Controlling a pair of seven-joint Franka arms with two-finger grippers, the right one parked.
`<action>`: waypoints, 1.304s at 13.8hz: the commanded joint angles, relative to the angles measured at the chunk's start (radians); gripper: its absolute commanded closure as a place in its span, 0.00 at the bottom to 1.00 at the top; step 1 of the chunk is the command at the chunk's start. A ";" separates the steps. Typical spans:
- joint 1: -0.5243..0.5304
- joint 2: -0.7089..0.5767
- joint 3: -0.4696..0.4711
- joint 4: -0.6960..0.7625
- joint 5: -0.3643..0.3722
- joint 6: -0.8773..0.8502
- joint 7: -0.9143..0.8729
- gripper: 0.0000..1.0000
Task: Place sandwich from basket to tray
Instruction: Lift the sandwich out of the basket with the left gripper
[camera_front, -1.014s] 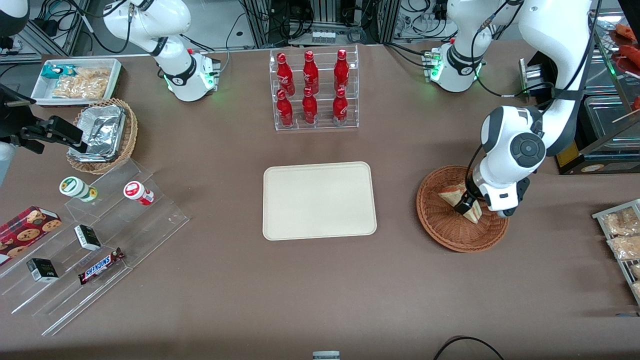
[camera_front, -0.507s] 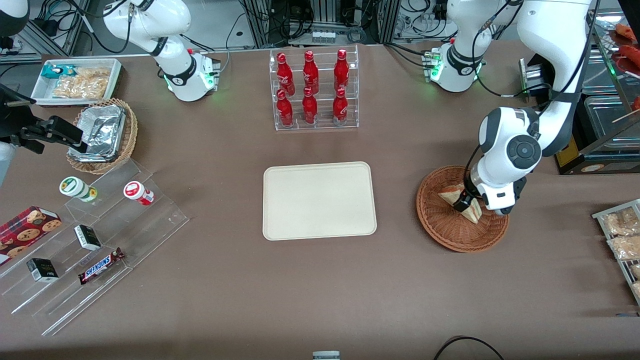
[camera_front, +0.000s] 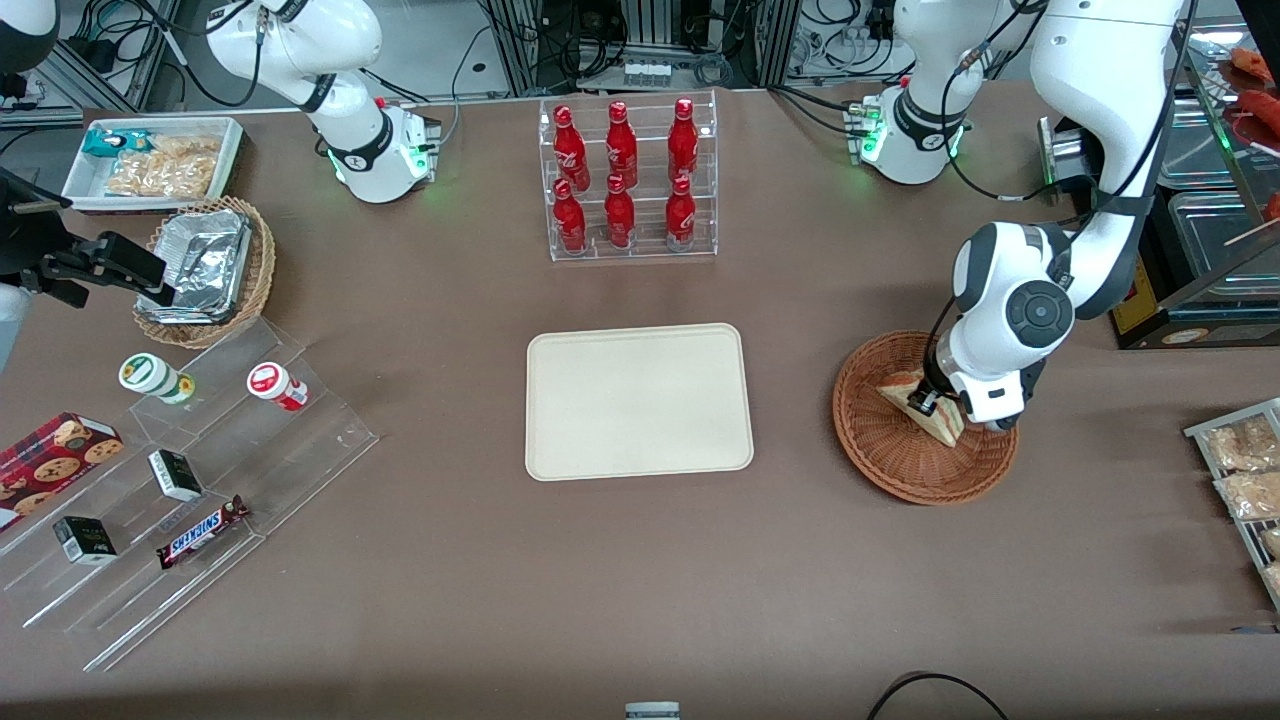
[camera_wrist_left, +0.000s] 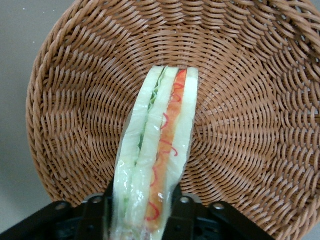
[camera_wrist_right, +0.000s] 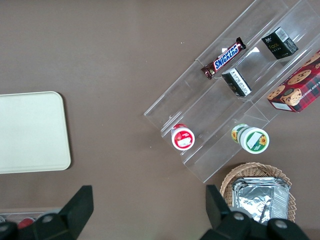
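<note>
Gripper (camera_front: 925, 402) pinches the sandwich (camera_wrist_left: 157, 150) across its 2 bread faces, filling edge up, apparently so the layers stay together, the wedge resting in the wicker basket (camera_front: 880, 455), well apart from the tray (camera_front: 640, 400).

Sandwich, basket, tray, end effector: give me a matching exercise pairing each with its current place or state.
Things:
1. sandwich
2. basket
3. tray
4. end effector

States:
A. holds nothing, lies toward the table's middle
B. gripped on both faces, resting in the wicker
C. shut, over the basket
D. sits at the working arm's end of the table

Pairs: 1-B, 2-D, 3-A, 4-C
</note>
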 joint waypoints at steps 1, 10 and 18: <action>-0.005 -0.016 0.002 0.060 0.016 -0.093 -0.014 0.89; -0.152 0.053 -0.001 0.235 0.028 -0.273 0.288 0.94; -0.284 0.188 -0.004 0.486 0.060 -0.424 0.421 0.94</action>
